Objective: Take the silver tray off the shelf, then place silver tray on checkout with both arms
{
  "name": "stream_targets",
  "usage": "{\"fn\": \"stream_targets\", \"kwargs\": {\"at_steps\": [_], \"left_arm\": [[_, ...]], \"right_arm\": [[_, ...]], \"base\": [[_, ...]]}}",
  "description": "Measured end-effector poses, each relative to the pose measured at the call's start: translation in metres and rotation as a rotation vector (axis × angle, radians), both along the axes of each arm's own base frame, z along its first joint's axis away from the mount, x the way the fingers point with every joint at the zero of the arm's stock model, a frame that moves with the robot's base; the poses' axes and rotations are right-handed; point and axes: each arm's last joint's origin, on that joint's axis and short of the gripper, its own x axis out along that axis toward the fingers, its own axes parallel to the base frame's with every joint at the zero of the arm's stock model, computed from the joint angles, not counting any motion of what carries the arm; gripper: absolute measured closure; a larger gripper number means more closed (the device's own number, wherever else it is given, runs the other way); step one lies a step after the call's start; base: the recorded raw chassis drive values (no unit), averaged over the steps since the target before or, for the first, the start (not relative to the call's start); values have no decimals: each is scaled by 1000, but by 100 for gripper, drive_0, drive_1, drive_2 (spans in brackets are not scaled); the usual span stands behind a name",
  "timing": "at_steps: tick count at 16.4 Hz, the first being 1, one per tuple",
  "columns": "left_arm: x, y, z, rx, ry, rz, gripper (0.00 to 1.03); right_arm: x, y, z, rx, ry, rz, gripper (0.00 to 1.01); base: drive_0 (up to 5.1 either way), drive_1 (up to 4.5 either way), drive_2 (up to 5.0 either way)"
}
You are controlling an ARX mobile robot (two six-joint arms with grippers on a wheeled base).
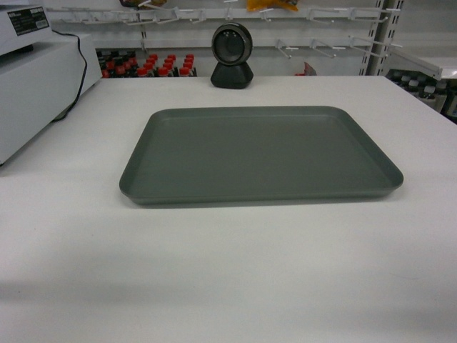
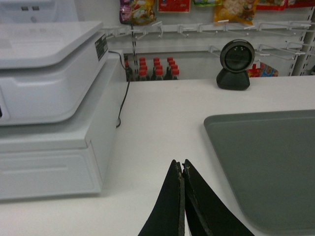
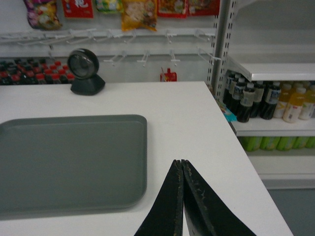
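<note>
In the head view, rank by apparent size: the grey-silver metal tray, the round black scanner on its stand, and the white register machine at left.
1. Grey-silver metal tray, clearly largest.
2. White register machine, though cropped by the frame.
3. Round black scanner, smallest, also farthest away.

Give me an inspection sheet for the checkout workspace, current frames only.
Surface: white checkout, flat.
Job's things: silver tray lies flat on the checkout, nothing inside.
Clutter: black barcode scanner at the far edge; white cash register at left.
Grippers: left claw shut, holding nothing, left of the tray; right claw shut, holding nothing, right of the tray.
Cables: black cable runs down beside the register.
Surroundings: peg hooks with snack bags, red-capped bottles, drink bottles on a shelf.
</note>
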Motion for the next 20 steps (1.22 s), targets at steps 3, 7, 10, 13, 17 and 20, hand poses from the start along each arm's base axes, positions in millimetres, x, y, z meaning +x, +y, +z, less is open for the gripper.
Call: {"fn": "stream_targets", "kwargs": {"at_steps": [3,7,10,13,17,20], "left_arm": [[-24,13,-9,0,-6,6,102],[-48,12,-20,0,4,-2,102],[-61,12,-25,0,6,-2,102],[-72,12,-37,0,21,-2,102],[-82,12,-31,0,-12,-3,102],[-88,12,-30,0,-14,-3,102]], "right_arm": [[-30,-10,-11,1,-55,-7,100],[-47,-21,-29,-1,-41,12,100],[-57,-28,-37,-1,-40,-3,100],[-65,-28,-42,-1,-40,-1,100],[-72,-28,-51,-1,-48,-1,100],[-77,-28,-49,-1,-68,-1,100]], "base": [[0,0,0],[0,0,0],[0,0,0],[0,0,0],[0,0,0],[0,0,0]]}}
